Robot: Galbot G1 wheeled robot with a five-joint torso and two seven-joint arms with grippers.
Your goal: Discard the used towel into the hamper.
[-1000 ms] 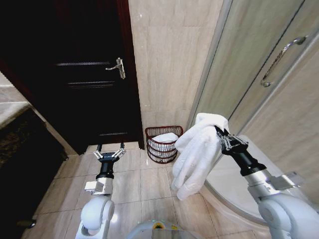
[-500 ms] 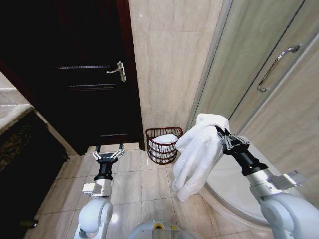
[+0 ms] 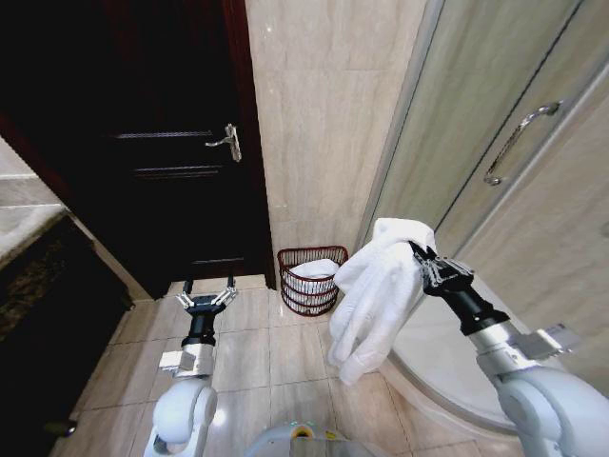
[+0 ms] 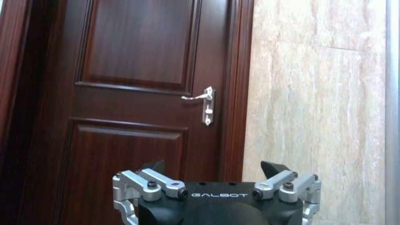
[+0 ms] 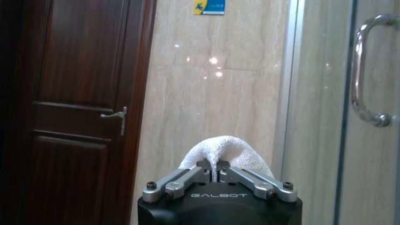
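Tiled bathroom floor: hamper [image 3: 309,279] sits against the wall beside the dark door [image 3: 162,143]. View has barely shifted since a second ago; I don't read that as closing in. Right gripper [image 3: 425,266], nearer me than the hamper, stays clamped on the towel [image 3: 376,295]. Left gripper [image 3: 208,300] idle, spread wide

The head view looks down from above at the tiled floor [image 3: 285,352]; both wrist views face forward, sharing the dark door [image 4: 137,93] and beige wall [image 5: 212,108].
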